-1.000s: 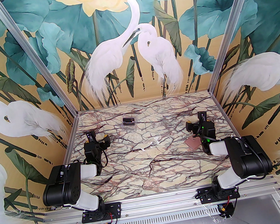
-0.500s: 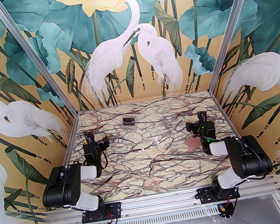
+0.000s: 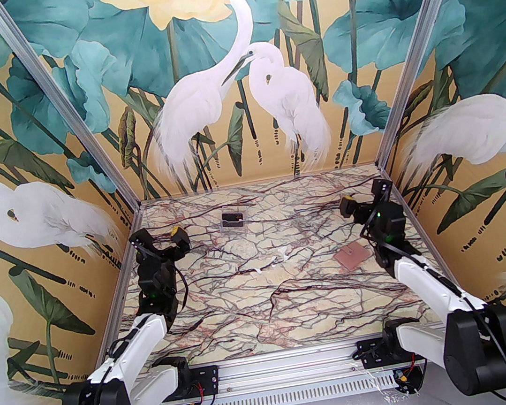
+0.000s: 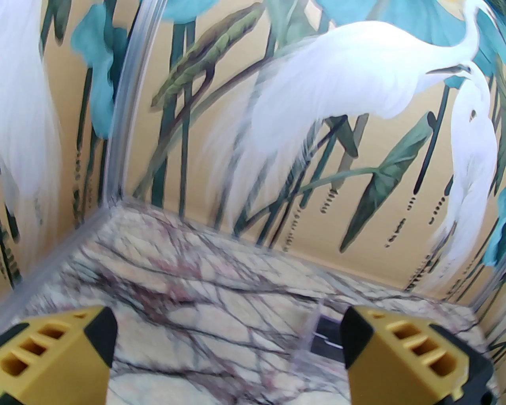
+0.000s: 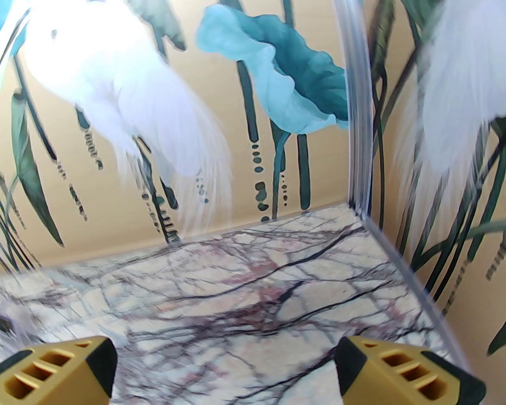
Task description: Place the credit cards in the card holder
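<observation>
**Both arms unfold; card holder uncovered**

Half a second ago both arms sat folded, elbows high over the near edge. Now the left arm [image 3: 133, 344] and right arm [image 3: 423, 274] stretch forward along the left and right edges of the counter [image 3: 269, 308], wrists raised toward the far corners. Left jaws and right jaws are both spread wide and empty, clear of the counter.

The card holder [image 3: 351, 256], closed and no longer partly hidden by the right wrist, lies flat near the right edge. The credit cards [image 3: 231, 222] appear as a dark stack inside the small clear box [image 3: 231, 212] near the middle of the far edge. Neither has shifted. By my reading, nothing is loaded yet; this is the opening reach.
</observation>
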Robot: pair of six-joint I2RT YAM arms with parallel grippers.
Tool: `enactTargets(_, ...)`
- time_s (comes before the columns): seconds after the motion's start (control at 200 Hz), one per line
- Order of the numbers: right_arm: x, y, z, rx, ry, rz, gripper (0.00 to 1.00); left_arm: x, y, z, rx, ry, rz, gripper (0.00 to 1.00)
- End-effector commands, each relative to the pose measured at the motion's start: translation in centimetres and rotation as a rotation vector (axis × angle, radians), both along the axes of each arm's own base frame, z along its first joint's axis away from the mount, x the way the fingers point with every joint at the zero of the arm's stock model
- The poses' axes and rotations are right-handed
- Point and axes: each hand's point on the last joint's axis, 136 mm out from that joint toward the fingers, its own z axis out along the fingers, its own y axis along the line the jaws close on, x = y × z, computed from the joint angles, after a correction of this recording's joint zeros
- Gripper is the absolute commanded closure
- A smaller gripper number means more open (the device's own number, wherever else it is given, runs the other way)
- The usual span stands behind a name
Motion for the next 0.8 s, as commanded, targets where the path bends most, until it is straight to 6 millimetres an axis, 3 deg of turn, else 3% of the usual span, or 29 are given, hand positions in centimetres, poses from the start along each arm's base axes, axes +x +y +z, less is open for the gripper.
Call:
enactTargets(0.0,-3.5,-1.9,-5.6,0.195,0.361,-0.222,0.01,-0.5,-3.7,-4.1,-0.193,0.298,-0.194,0.01)
enactTargets(0.08,-5.3,-1.9,-7.8,0.214,0.538,-0.245,0.0,-0.9,-6.7,-4.6,-0.252,0.409,-0.357,0.06)
enactTargets(0.125,-6.3,-1.6,-9.0,0.235,0.613,-0.243,0.07,-1.5,-8.2,-4.9,-0.296,0.455,-0.437,0.09)
enactTargets(0.235,-8.6,-1.1,-11.6,0.299,0.729,-0.227,0.13,-2.8,-10.4,-6.3,-0.4,0.532,-0.514,0.1)
enactTargets(0.33,-9.8,-1.8,-12.9,0.285,0.78,-0.254,0.14,-4.0,-12.2,-7.4,-0.461,0.592,-0.57,0.12)
enactTargets(0.595,-7.6,0.5,-16.1,0.358,0.892,-0.1,0.13,-7.0,-15.9,-10.1,-0.451,0.736,-0.646,0.13)
enactTargets(0.79,-6.5,1.0,-17.4,0.371,0.942,-0.064,0.12,-8.3,-16.5,-11.0,-0.437,0.765,-0.661,0.13)
